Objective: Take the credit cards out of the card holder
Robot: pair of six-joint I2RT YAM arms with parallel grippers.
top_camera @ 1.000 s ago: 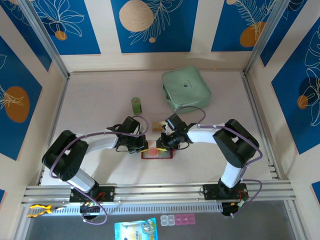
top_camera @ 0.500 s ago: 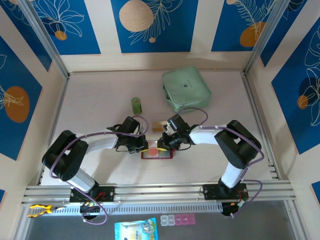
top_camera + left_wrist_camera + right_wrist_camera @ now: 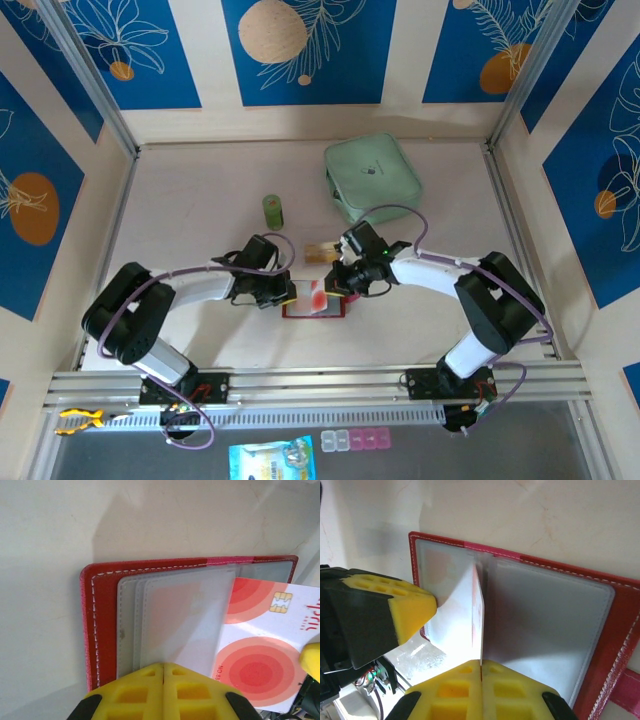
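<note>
The right gripper (image 3: 481,672) is clamped on the edge of a card (image 3: 478,610) that stands partly out of the open holder (image 3: 615,625). The left gripper (image 3: 164,677) pinches one clear sleeve (image 3: 185,615) of that holder, which lies flat on the table (image 3: 200,200) between the arms.

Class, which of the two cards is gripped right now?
The white card with red circles, half out of the card holder, pinched by the right gripper; the tan card lies loose on the table beyond.
</note>
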